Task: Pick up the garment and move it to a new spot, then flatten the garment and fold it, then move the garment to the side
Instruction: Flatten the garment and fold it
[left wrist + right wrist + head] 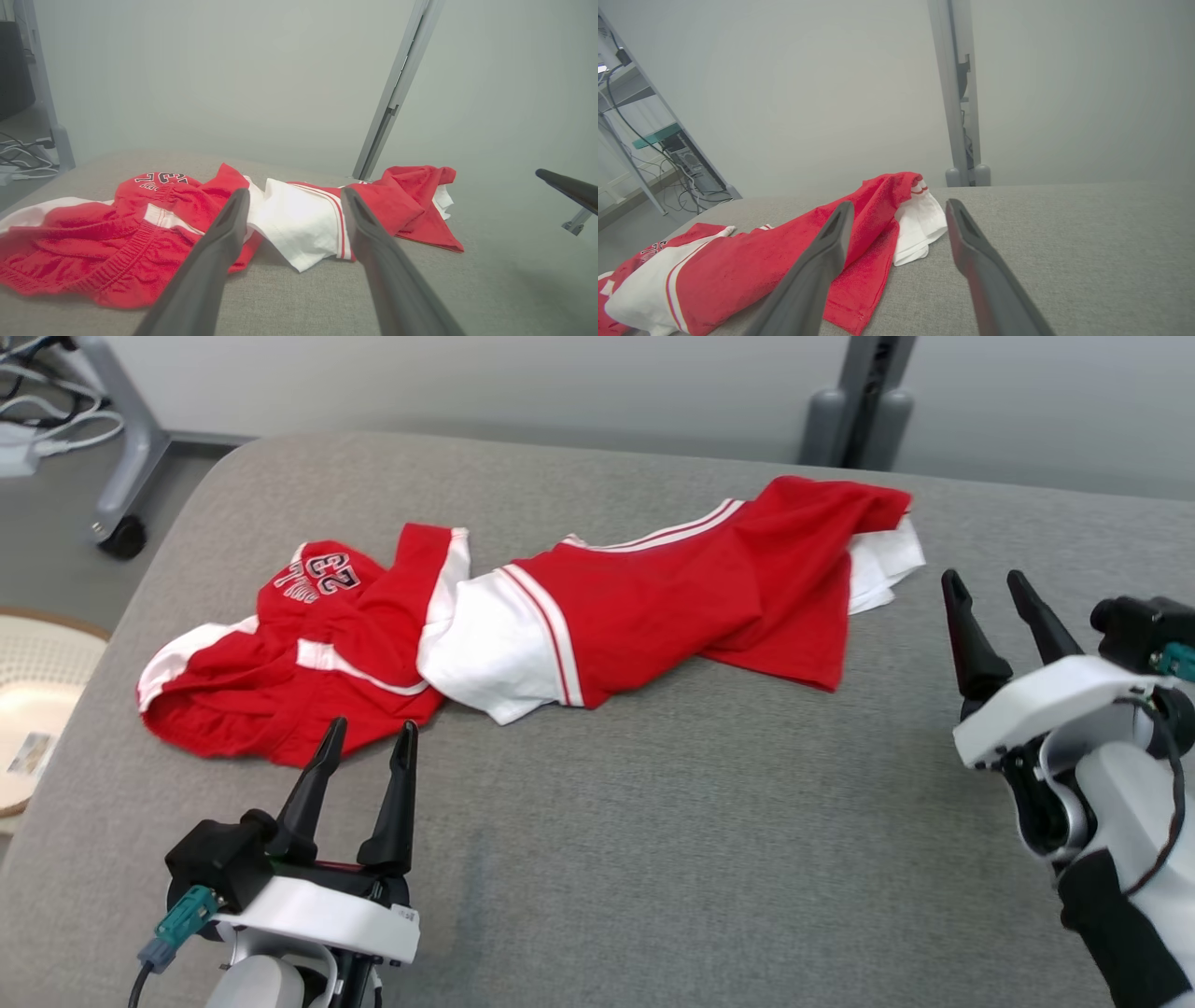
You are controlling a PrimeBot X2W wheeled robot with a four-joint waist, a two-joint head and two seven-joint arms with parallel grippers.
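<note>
Red-and-white crumpled fabric garment (579, 616) is lying stretched across the grey upholstered counter (653, 859). Near its ends the left tool (372, 726) and right tool (983, 576) are hovering, released and empty. Flattening looks to be starting; next, each is needing an edge to pinch.

Red-and-white striped garment (644, 602), grey surface (653, 821)

Garment (523, 616) lettering crumpled, can read only the 23. Round tray (42, 700) cut by left edge. My right arm (1120, 803) cut lower right.
</note>
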